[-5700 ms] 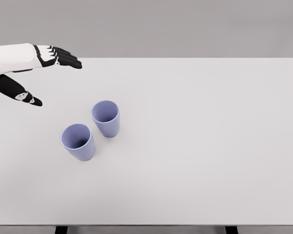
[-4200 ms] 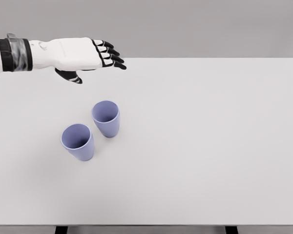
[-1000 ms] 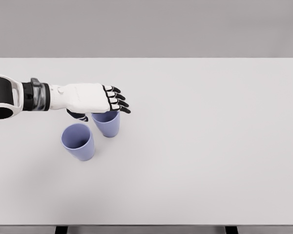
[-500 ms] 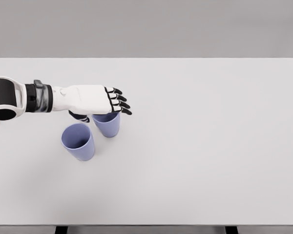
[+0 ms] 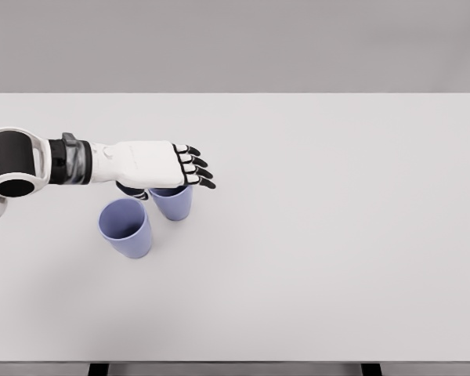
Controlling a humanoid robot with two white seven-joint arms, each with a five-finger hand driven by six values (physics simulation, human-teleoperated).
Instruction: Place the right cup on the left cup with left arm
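Right cup (image 5: 173, 205) upright, left hand (image 5: 153, 166) covering its mouth.

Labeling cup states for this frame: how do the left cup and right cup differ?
The left cup is in full view with its mouth open to the camera; the right cup has its rim covered by the left hand. The left cup stands nearer the camera, the right cup farther back and to the right. Both are upright, blue-purple, alike in shape, on the table.
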